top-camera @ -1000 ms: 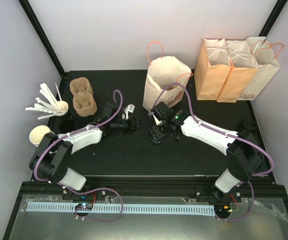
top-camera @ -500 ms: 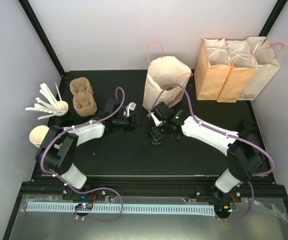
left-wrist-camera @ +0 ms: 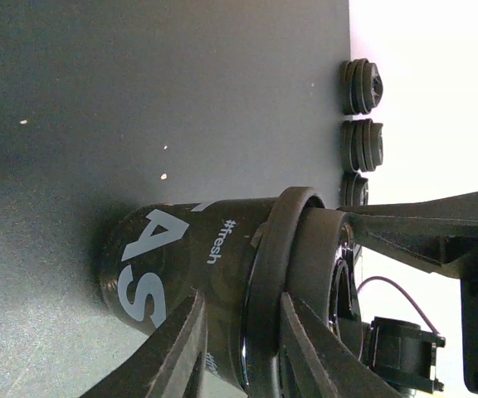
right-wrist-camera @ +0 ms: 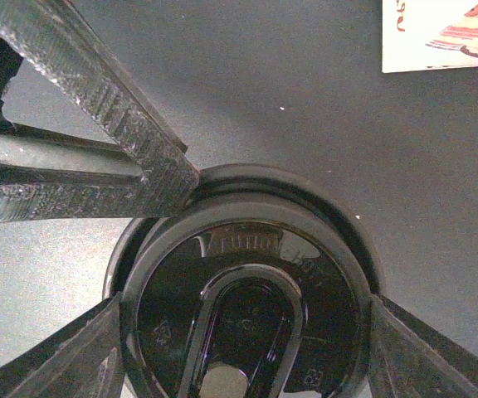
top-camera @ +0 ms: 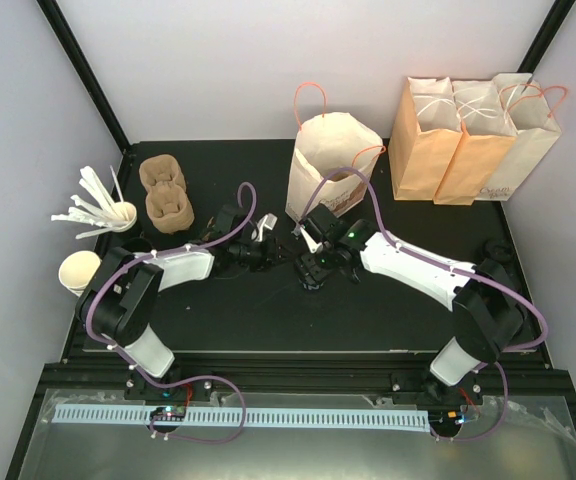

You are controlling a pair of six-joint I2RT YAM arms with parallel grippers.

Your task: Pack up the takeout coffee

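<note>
Seen from above, the takeout coffee [left-wrist-camera: 214, 257] seems almost wholly hidden under the right end effector [top-camera: 313, 262].

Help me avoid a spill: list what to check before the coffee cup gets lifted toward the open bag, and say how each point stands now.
1. The takeout coffee stands upright on the table: ok.
2. The lid is on the cup: ok, seated as far as it shows.
3. The right tool comes from above, its fingers meeting the lid's edge on both sides: ok.
4. The left tool is at the cup's side, fingers straddling the lid's rim; firm hold: cannot tell.
5. The paper bag stands upright behind the cup with its mouth open: ok.
</note>
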